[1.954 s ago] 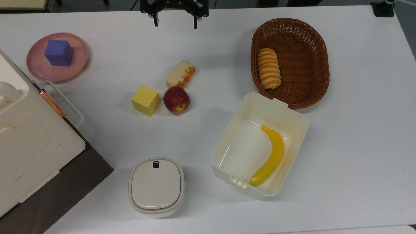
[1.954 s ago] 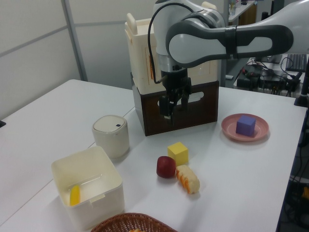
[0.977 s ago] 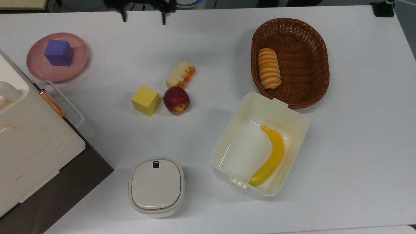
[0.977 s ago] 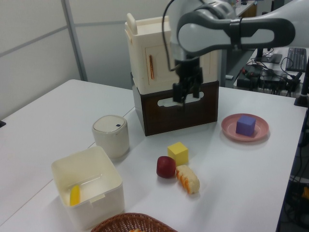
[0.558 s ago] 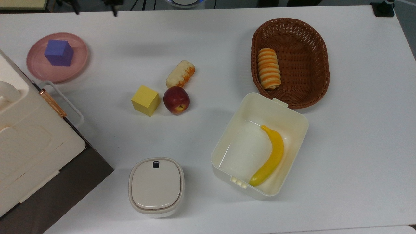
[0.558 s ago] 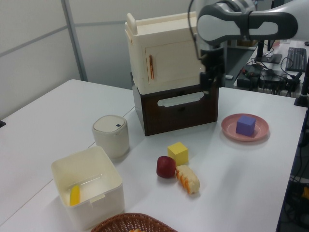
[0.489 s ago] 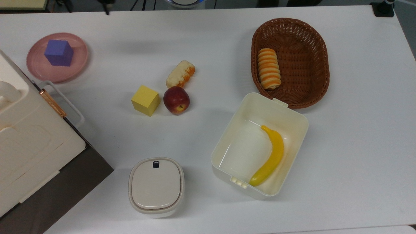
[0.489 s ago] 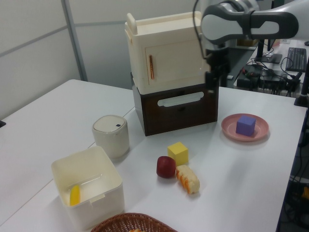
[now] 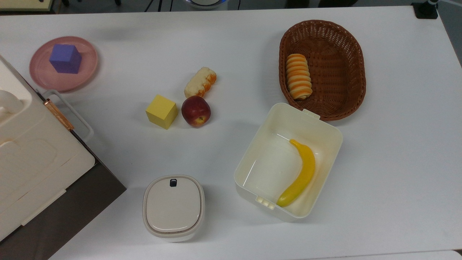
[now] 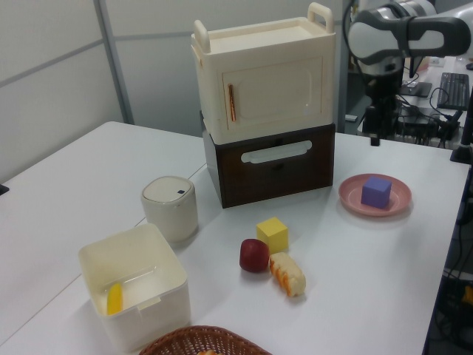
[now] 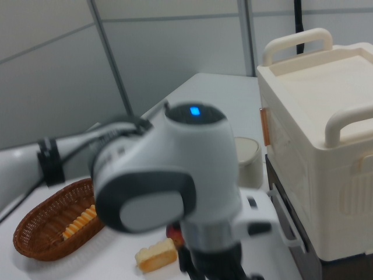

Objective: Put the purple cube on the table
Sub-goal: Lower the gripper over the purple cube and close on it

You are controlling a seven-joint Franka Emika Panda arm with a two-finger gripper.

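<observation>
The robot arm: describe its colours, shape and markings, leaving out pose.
The arm has rounded, glossy white shells with dark grey joint sections. In the right view, a small blue light glows on one white joint housing, and a black cable runs along a link. The gripper is black.

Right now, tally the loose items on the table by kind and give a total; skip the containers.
Cubes: 2, the purple cube and the yellow cube
Bread rolls: 2
Apples: 1
Bananas: 1
Total: 6

Two cubes (image 9: pixel 65 58) (image 9: pixel 161 111) — one apple (image 9: pixel 196 111).
</observation>
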